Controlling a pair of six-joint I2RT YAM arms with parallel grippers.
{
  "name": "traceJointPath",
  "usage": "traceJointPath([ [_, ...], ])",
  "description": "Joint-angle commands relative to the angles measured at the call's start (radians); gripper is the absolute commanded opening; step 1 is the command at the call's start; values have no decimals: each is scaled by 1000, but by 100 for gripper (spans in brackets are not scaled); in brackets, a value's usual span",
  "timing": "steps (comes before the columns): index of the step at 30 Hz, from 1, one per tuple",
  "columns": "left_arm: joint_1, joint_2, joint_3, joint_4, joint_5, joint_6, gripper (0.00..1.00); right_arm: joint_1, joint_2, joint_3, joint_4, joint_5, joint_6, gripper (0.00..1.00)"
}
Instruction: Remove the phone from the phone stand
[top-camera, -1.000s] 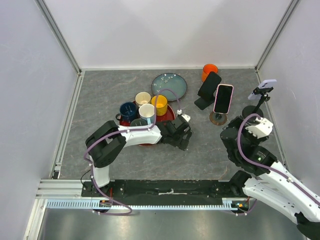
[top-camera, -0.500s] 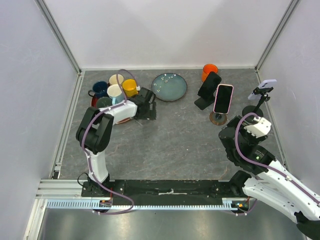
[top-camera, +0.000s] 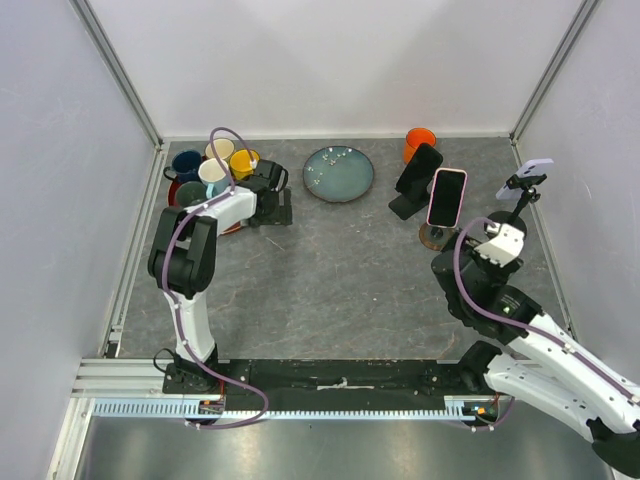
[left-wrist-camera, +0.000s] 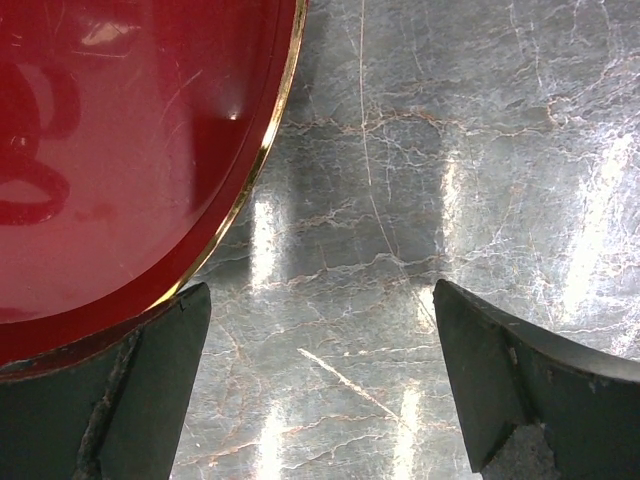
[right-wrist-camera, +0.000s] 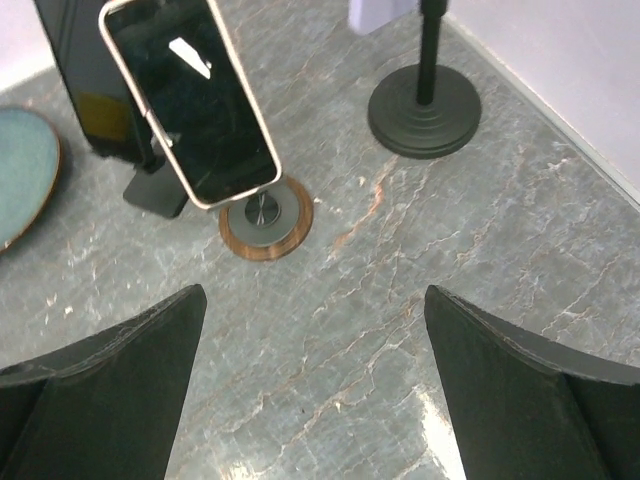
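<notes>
A pink-cased phone (top-camera: 446, 197) leans upright on a small stand with a round wooden base (top-camera: 436, 238) at the back right. In the right wrist view the phone (right-wrist-camera: 190, 100) and its base (right-wrist-camera: 265, 218) lie ahead and slightly left. My right gripper (right-wrist-camera: 313, 295) is open and empty, just short of the base and not touching it; it also shows in the top view (top-camera: 455, 258). My left gripper (top-camera: 275, 195) is open at the back left. In its wrist view (left-wrist-camera: 320, 290) its left finger overlaps the rim of a red plate (left-wrist-camera: 120, 150).
A black phone on a black stand (top-camera: 418, 170) stands just left of the pink phone. A lavender phone sits on a tall pole stand (top-camera: 527, 180) to the right, its round base (right-wrist-camera: 424, 110) close by. Orange cup (top-camera: 420, 142), teal plate (top-camera: 338, 174), mugs on the red plate (top-camera: 205, 170).
My left arm has swept the red plate with its mugs from the table's middle to the back left corner. My right gripper has edged slightly toward the pink phone's stand.
</notes>
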Motion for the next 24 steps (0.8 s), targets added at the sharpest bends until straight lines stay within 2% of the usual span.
traceJointPath([
  [1,20,-73,39,12,25,26,100,1,39,25,151,-130,-190,98],
  [4,-3,-162,20,17,111,-15,100,0,75,46,233,-229,-309,98],
  [9,-49,-355,5,-15,239,-31,100,0,171,121,275,-290,-428,98],
  [12,-47,-453,-6,-26,251,-9,100,1,240,154,308,-354,-528,98],
  [17,-47,-718,-79,-2,134,41,100,0,345,215,374,-600,-601,98],
  [20,-47,-876,-176,77,32,61,100,0,426,273,383,-614,-589,98],
  [24,-47,-1034,-272,158,-79,98,100,-35,545,353,388,-556,-594,98],
])
